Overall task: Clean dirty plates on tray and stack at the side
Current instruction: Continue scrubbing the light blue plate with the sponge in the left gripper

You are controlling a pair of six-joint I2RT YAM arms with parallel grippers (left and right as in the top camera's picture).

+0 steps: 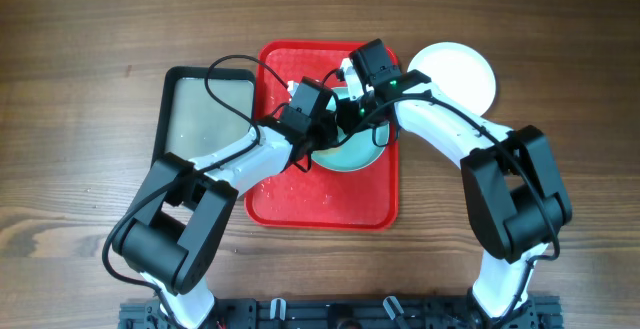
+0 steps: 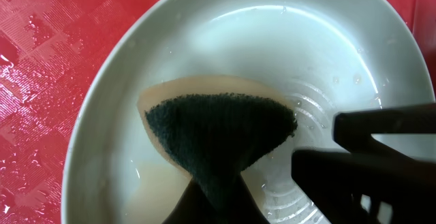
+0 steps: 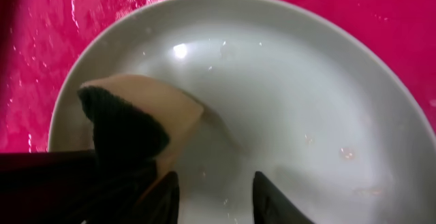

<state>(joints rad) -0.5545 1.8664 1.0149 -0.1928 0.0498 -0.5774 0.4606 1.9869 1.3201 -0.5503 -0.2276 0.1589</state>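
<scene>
A pale aqua plate [image 1: 350, 154] lies on the red tray [image 1: 320, 199], wet inside. My left gripper [image 2: 218, 200] is shut on a sponge [image 2: 218, 129], tan with a dark green scouring face, which is pressed into the plate [image 2: 272, 40]. In the right wrist view my right gripper [image 3: 214, 200] hovers open just over the same plate [image 3: 286, 81], nothing between its fingers, with the sponge [image 3: 136, 108] close to its left. Both grippers meet over the plate's far side in the overhead view. A white plate [image 1: 455, 74] rests on the table right of the tray.
A grey tray with a black rim [image 1: 205, 114] sits directly left of the red tray. Water droplets cover the red tray's floor [image 2: 41, 47]. Bare wooden table [image 1: 80, 169] surrounds everything.
</scene>
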